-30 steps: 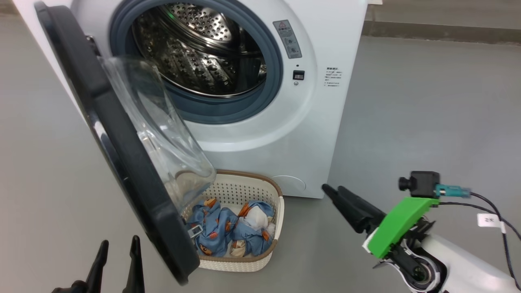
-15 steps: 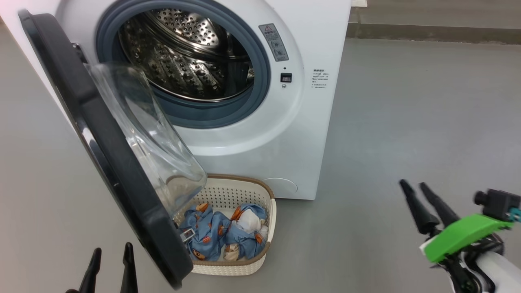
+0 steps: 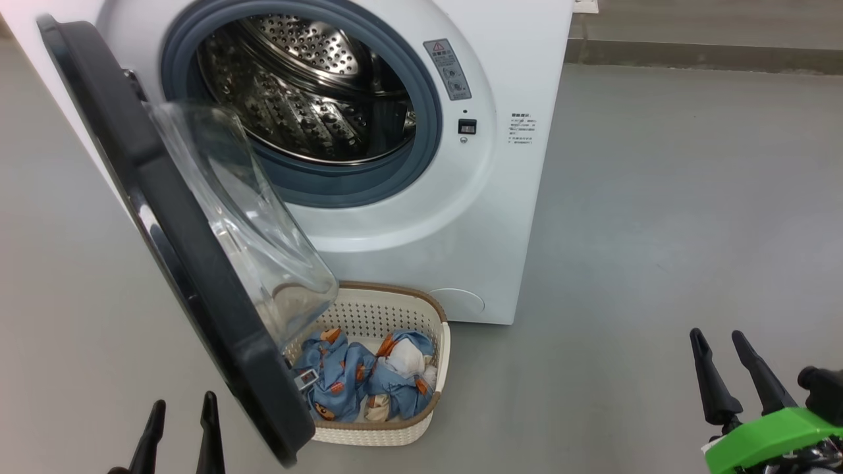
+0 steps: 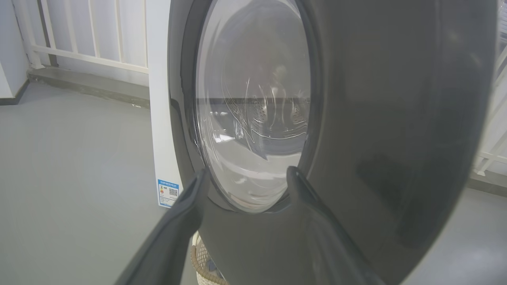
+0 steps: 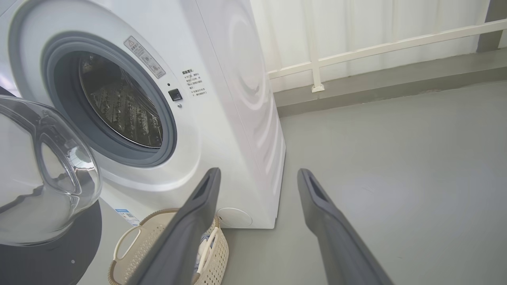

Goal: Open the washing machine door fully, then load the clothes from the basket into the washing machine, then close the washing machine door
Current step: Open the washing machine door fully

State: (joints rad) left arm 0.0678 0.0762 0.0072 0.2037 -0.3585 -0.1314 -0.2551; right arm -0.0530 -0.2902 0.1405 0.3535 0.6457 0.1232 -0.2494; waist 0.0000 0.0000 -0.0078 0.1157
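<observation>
The white washing machine stands at the top left of the head view, its steel drum bare. Its black-rimmed door hangs partly open, swung out over the cream basket on the floor in front. Two bundles of light blue printed clothes lie in the basket. My left gripper is open at the bottom left, just left of the door's outer face. My right gripper is open at the bottom right, well away from the basket and the machine.
Grey floor spreads to the right of the machine. A low kerb and a white railing run along the back.
My right gripper has drawn back from beside the basket to the lower right corner, its fingers now pointing up. The camera shifted slightly. The left gripper, door and basket stay put.
</observation>
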